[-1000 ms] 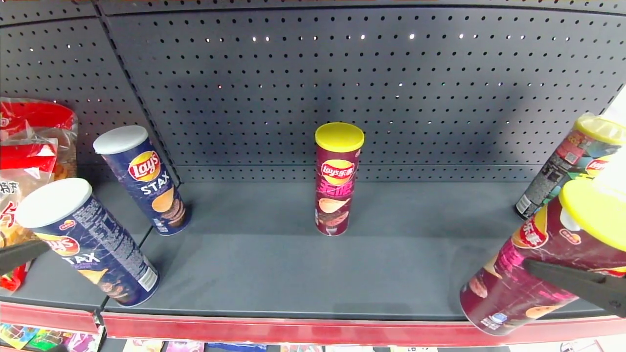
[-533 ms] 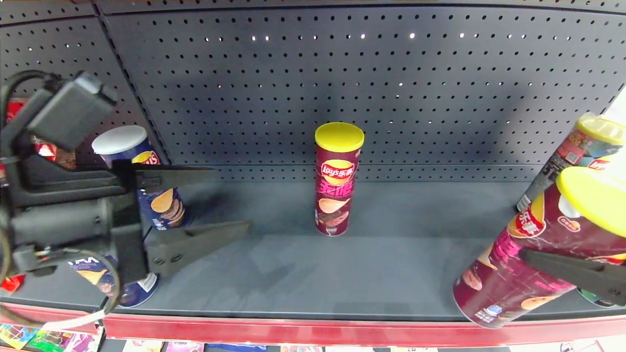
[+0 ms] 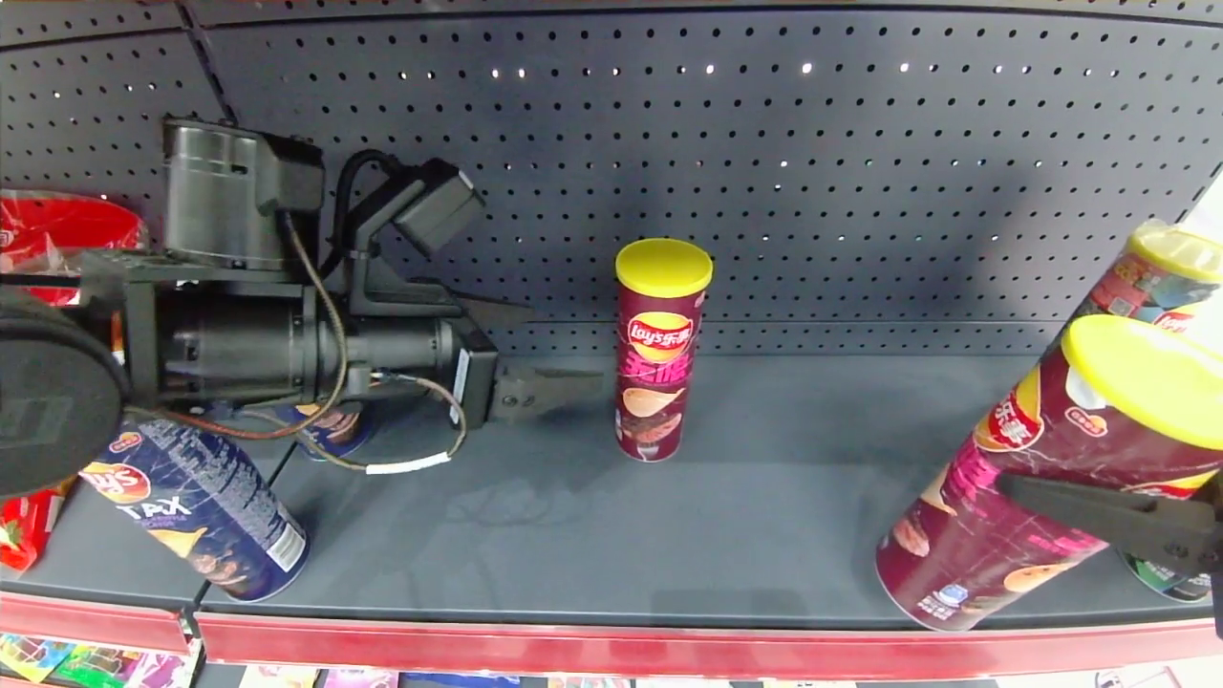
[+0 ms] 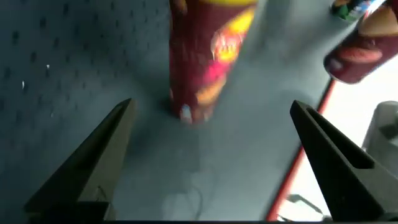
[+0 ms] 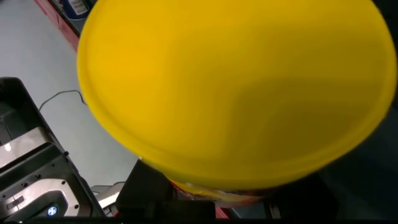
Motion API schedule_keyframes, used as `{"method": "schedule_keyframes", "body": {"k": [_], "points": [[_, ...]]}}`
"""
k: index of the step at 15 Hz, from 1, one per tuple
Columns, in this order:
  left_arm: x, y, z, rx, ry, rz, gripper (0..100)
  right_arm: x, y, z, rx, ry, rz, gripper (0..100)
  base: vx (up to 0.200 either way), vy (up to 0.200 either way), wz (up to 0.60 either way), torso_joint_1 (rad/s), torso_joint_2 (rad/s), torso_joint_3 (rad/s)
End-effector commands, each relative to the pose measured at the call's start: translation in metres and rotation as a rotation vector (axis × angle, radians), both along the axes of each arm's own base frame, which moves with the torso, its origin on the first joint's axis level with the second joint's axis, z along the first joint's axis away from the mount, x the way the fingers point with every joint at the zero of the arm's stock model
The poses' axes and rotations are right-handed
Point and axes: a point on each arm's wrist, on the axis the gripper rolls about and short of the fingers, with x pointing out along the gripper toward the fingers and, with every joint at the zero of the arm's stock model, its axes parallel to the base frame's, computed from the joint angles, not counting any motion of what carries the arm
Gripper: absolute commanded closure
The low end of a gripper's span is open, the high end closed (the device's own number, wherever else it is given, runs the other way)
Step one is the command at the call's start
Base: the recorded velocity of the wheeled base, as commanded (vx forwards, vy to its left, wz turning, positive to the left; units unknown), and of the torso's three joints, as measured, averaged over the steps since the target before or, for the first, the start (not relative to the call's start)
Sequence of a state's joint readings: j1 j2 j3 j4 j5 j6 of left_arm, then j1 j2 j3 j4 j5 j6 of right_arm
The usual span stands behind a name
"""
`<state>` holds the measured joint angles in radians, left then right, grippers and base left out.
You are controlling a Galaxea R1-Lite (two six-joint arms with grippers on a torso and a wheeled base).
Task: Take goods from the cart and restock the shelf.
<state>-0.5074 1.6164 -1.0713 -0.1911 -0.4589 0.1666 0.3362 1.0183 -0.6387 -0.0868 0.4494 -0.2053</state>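
Maroon can (image 3: 965, 535) tilted, clamped in right hand (image 3: 1061, 492); left hand (image 3: 566, 346) level, spread open, pointing at upright can (image 3: 659, 354).

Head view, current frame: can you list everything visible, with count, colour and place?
upright can: one, maroon with yellow lid, mid-shelf near the back
held can: one, maroon with yellow lid, tilted, shelf's right front
blue cans: two, dark blue, shelf's left; rear one mostly behind the left arm
far-right can: one, multicoloured with yellow lid, right rear
snack bags: count unclear, red, far left
shelf: one, dark grey, red front edge
left gripper: open, beside the upright can
right gripper: shut on the held can
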Motion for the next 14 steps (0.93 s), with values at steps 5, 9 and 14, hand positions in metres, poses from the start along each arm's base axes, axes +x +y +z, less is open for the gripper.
{"method": "schedule_keyframes", "body": {"k": [5, 9, 14], "points": [[0.044, -0.035, -0.016, -0.002, -0.023, -0.061, 0, 0.001, 0.0, -0.001, 0.001, 0.008, -0.003, 100, 0.0, 0.0, 0.0, 0.0, 0.0, 0.0], [0.057, -0.048, -0.025, -0.034, -0.078, -0.071, 0, 0.0, 0.0, -0.001, 0.012, 0.015, -0.01, 100, 0.0, 0.0, 0.0, 0.0, 0.0, 0.0], [0.063, -0.067, -0.025, -0.048, -0.093, -0.108, 0, 0.0, -0.001, 0.0, 0.012, 0.012, -0.013, 100, 0.0, 0.0, 0.0, 0.0, 0.0, 0.0]]}}
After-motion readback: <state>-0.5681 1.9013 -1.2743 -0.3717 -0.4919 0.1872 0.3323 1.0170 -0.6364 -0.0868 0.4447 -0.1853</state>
